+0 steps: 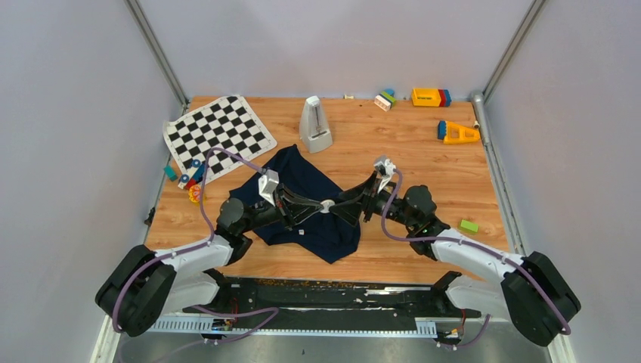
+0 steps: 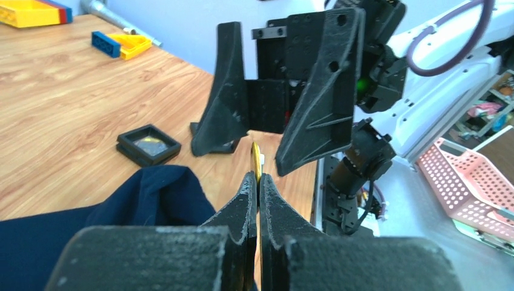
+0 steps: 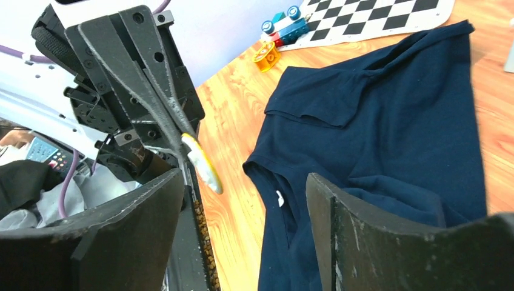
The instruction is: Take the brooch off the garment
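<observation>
The brooch is a small whitish disc pinched between my left gripper's fingertips; in the left wrist view the brooch shows edge-on as a thin yellowish rim. It hangs over the garment, a navy shirt spread on the table. My right gripper is open, its fingers standing either side of the brooch without touching it. From above, both grippers meet at the brooch over the shirt's right side.
A black square box lies on the wood right of the shirt. A checkered mat, a grey metronome, toy blocks, a yellow wedge and a green block sit around the table. A white tag marks the collar.
</observation>
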Tool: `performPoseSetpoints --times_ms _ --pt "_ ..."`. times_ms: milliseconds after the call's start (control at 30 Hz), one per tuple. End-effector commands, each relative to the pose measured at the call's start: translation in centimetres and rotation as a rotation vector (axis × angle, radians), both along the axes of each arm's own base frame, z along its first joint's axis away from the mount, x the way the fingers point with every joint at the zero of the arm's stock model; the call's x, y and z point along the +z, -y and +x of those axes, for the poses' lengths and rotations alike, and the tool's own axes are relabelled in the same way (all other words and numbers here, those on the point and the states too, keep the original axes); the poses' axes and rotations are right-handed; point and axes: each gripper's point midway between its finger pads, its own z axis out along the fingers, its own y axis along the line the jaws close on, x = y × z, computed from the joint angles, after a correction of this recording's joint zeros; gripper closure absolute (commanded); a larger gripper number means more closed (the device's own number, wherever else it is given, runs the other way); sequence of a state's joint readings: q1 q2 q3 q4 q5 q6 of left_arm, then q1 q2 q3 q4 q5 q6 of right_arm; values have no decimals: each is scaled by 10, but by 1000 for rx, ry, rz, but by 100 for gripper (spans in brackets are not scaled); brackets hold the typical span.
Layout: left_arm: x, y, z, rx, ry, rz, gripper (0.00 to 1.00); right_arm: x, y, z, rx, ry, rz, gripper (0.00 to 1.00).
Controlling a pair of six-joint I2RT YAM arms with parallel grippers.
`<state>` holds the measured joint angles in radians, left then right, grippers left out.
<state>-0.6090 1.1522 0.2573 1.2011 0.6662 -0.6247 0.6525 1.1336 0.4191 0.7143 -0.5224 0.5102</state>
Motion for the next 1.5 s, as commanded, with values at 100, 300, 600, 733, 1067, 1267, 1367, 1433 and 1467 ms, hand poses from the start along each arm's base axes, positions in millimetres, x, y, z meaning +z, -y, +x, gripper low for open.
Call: performPoseSetpoints --times_ms 100,300,600,733,1067,1267,1367,1433,1467 --pt "-10 5 19 123 56 149 100 23 40 24 -292 59 53 29" --pt "-41 49 -3 -29 63 305 100 7 125 66 -837 -172 -96 33" --pt "-126 68 22 24 -106 652 100 -54 202 1 -1166 -701 -162 9" --pt "-189 42 60 215 -293 897 100 -41 203 4 -1177 -687 -212 8" --pt "-168 -61 119 609 -464 739 100 -69 234 37 -1312 -544 -652 14" --pt "-128 -42 105 492 -359 593 100 -82 205 62 -1111 -416 -753 17" --pt "-117 -41 102 479 -328 553 100 -82 216 68 -1169 -379 -790 18" --pt "-111 -39 99 468 -311 531 100 -84 220 70 -1179 -361 -828 19" --pt "-109 -39 98 463 -305 523 100 -85 220 70 -1176 -355 -842 20"
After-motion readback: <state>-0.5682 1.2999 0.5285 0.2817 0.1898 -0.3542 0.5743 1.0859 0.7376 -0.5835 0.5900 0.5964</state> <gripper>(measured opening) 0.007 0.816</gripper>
